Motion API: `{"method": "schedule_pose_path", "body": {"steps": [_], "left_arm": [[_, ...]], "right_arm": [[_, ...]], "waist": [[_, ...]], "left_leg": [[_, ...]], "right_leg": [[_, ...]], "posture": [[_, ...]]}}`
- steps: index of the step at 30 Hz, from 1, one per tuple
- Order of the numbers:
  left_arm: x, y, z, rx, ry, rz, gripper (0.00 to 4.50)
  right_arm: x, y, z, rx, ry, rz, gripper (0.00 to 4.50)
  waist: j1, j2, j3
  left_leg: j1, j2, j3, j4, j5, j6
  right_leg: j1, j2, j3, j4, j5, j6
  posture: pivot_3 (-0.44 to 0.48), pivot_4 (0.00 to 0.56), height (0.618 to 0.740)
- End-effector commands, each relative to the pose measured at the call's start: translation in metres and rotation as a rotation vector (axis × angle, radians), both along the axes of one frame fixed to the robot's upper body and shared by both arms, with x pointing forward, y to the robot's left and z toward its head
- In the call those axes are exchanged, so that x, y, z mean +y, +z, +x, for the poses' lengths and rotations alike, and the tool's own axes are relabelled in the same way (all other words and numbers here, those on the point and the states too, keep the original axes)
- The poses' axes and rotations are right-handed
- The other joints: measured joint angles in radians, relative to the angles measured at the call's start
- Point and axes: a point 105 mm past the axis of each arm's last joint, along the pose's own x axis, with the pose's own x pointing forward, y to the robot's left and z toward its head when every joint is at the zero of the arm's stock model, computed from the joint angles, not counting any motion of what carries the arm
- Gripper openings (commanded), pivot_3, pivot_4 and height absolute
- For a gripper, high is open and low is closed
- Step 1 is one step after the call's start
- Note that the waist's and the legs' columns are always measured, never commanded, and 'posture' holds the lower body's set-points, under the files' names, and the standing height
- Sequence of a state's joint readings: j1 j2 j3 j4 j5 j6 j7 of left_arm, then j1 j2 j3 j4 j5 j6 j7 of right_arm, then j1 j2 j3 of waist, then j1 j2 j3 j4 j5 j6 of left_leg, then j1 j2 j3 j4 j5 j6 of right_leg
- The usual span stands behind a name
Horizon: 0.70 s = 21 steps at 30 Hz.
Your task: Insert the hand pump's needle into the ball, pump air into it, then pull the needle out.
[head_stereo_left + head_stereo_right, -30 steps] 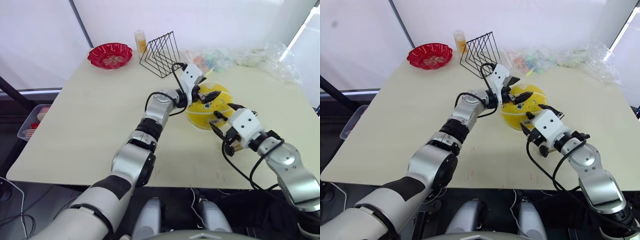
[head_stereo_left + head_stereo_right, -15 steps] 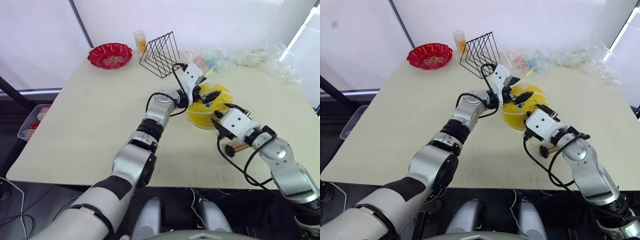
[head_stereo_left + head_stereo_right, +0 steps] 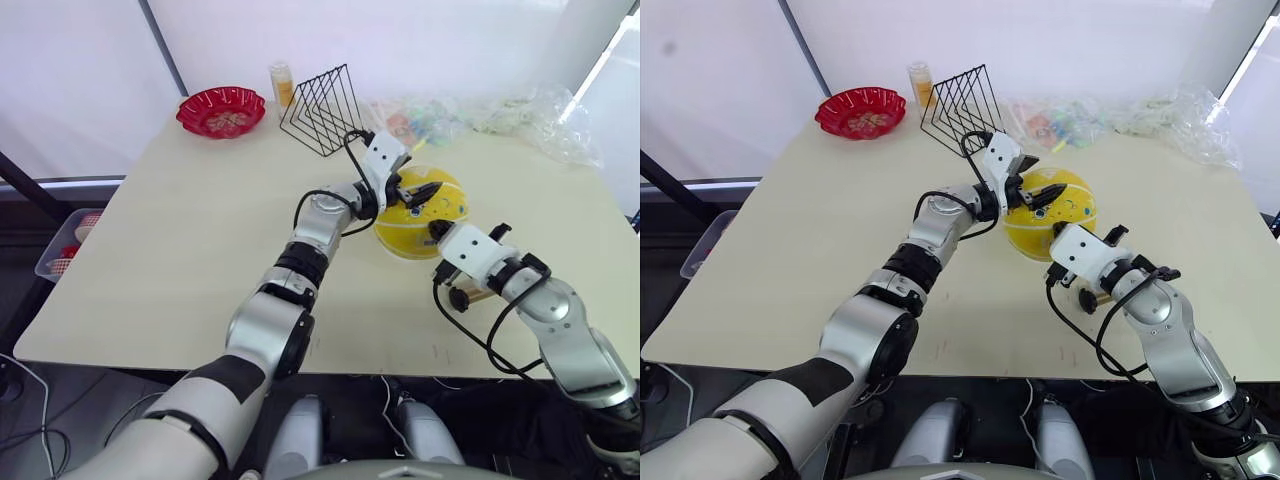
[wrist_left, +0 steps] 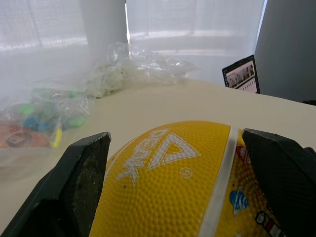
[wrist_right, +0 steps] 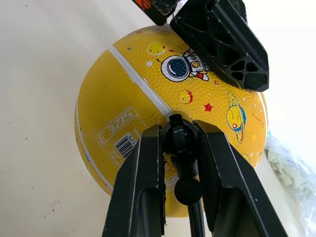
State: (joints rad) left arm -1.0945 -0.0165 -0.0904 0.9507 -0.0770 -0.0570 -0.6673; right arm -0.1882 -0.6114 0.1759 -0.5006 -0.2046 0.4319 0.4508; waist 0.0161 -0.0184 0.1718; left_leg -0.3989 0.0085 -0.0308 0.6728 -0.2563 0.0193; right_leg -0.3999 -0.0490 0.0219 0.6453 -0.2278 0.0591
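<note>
Here the yellow ball (image 3: 421, 212) sits on the cream table (image 3: 180, 250), a little toward 1 o'clock from the table's middle. The left gripper (image 3: 412, 190) rests over the ball's top at about 10 o'clock, its 2 black fingers (image 4: 74, 187) spread wide with the ball's curved top between them; whether they press the skin cannot be told. The right gripper (image 5: 180, 143) meets the ball from 5 o'clock, its 2 fingers closed on the small black fitting (image 5: 180, 140) at the end of the thin black hose (image 5: 196, 219). The fitting's tip sits against the ball's surface just by a white seam stripe; the needle itself is too small to make out. The hand pump (image 3: 470, 296) lies on the table near the ball at 5 o'clock, mostly hidden beneath the right wrist, with only a bronze bit and a black end cap showing.

Toward 11 o'clock on the table stand a black wire rack (image 3: 322, 108), a red bowl (image 3: 221, 110) and a small jar (image 3: 281, 83). Crumpled clear plastic bags (image 3: 520, 112) lie along the far edge at 1 o'clock.
</note>
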Motion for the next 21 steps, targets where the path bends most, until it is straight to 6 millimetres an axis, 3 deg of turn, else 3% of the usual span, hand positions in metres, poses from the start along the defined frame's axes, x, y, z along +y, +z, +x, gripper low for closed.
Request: {"method": "schedule_pose_path", "body": {"steps": [1,21], "left_arm": [[0.004,-0.043,-0.002,0.073,0.038,0.125,4.5],[0.01,-0.078,-0.006,0.106,0.071,0.199,4.5]], "right_arm": [[-0.001,0.024,-0.008,-0.091,0.015,0.003,0.33],[0.001,0.038,-0.03,-0.098,0.023,0.024,0.33]], "waist": [[0.001,0.0,0.0],[0.006,-0.001,-0.002]], "left_leg": [[0.0,0.0,0.0,0.0,0.0,0.0],[0.001,-0.001,-0.004,0.001,0.0,0.0]], "right_leg": [[0.0,0.0,0.0,0.0,0.0,0.0],[0.005,-0.002,-0.005,-0.001,0.0,0.0]], "posture": [[0.0,0.15,0.74],[0.0,0.15,0.74]]}}
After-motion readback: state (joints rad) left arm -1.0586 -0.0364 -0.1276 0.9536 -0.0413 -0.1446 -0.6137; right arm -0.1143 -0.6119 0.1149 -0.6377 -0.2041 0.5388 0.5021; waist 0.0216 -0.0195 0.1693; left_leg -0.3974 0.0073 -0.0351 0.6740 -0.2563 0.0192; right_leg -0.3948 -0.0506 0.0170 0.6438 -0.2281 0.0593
